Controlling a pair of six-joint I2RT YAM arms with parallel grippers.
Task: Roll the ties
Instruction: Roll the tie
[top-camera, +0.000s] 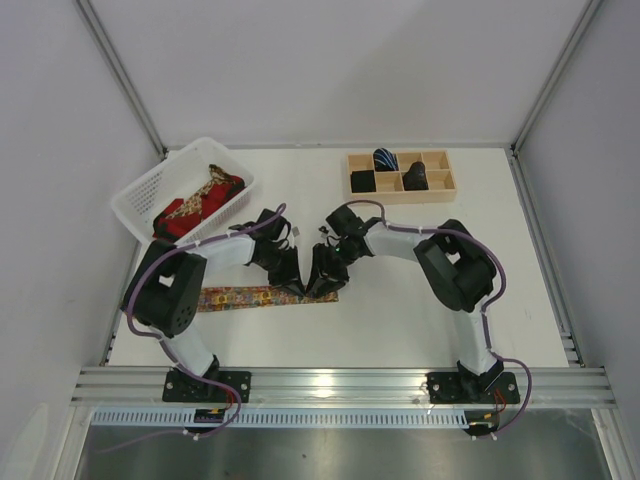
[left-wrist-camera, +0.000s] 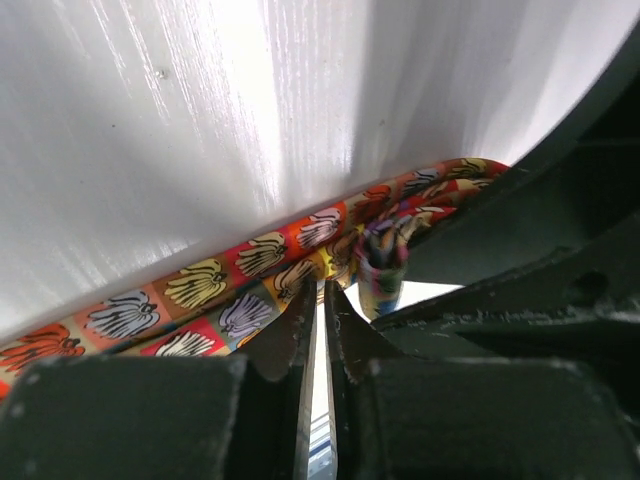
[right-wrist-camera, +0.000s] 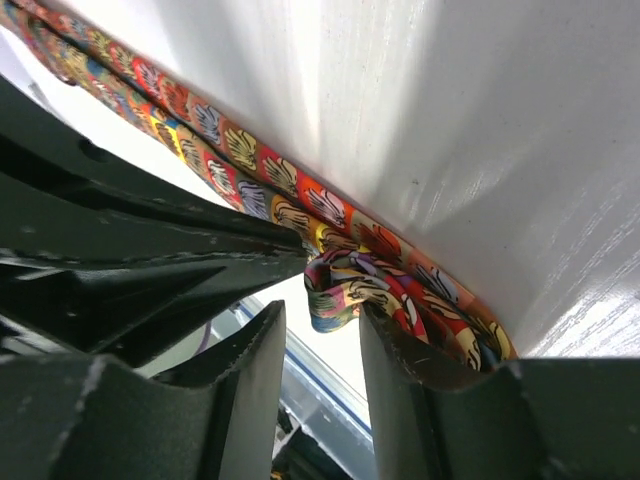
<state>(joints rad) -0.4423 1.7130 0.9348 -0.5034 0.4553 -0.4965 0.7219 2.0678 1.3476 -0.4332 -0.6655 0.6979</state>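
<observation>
right end effector (right-wrist-camera: 320, 335) ajar against floral tie (right-wrist-camera: 250, 160)

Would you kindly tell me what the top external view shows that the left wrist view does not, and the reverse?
Only the top external view: the white basket of loose ties, the wooden tray holding rolled ties, and the left arm and right arm in full.
Only the left wrist view: the coiled end of the multicoloured tie, and the left pincer nearly closed, a thin slit between its fingers.
Both: that tie on the white table, with the right pincer beside the left.
</observation>
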